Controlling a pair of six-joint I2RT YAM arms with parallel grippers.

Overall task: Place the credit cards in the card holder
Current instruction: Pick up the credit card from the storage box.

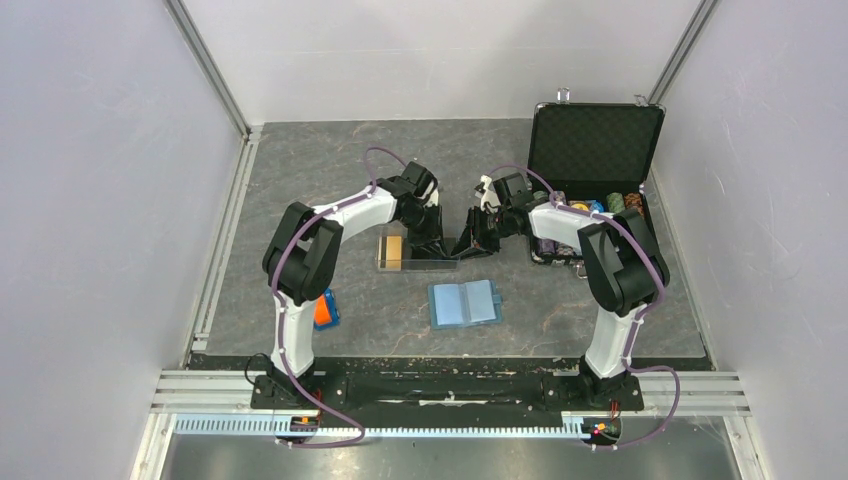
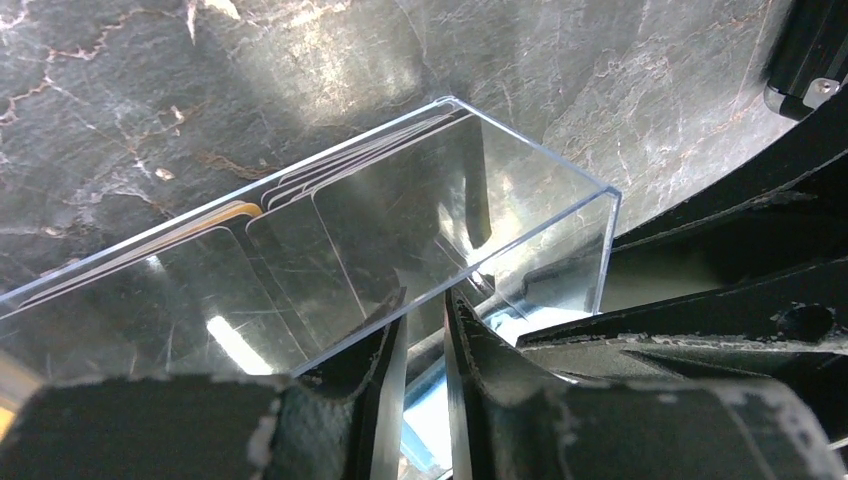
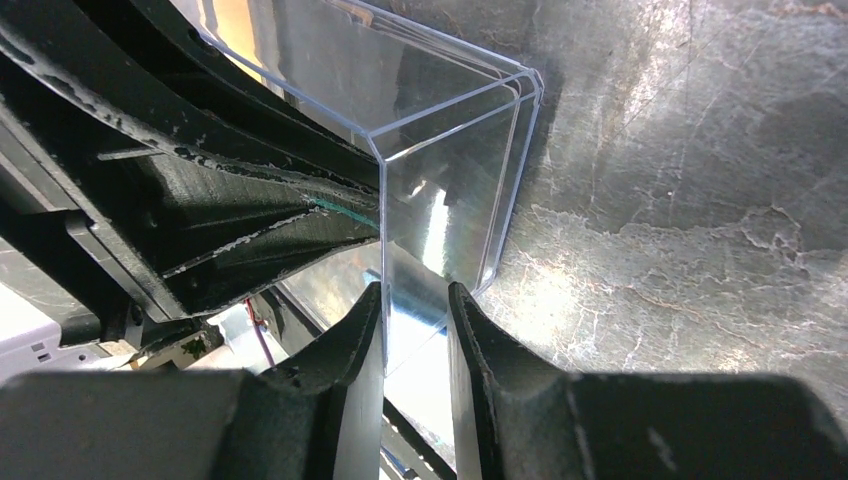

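Two arms converged on a clear rectangular plastic tray (image 2: 520, 190) near the centre of the dark grey, stone-veined table surface (image 1: 300, 170), which was enclosed by plain pale walls (image 1: 100, 200). On the left gripper (image 2: 422, 295) and the right gripper (image 3: 412, 290), the fingers stood narrow, each pair astride a tray wall; clamping could not be determined. Thin tan and dark credit cards (image 1: 392, 250) lay in the tray's 9 o'clock end. The teal-blue folding card holder (image 1: 465, 303) lay open at 5 o'clock from the tray, apart from it. An open black case (image 1: 597, 140) occupied 2 o'clock.

Bright glare across the tray (image 2: 400, 200) (near foregrounds perhaps soft)
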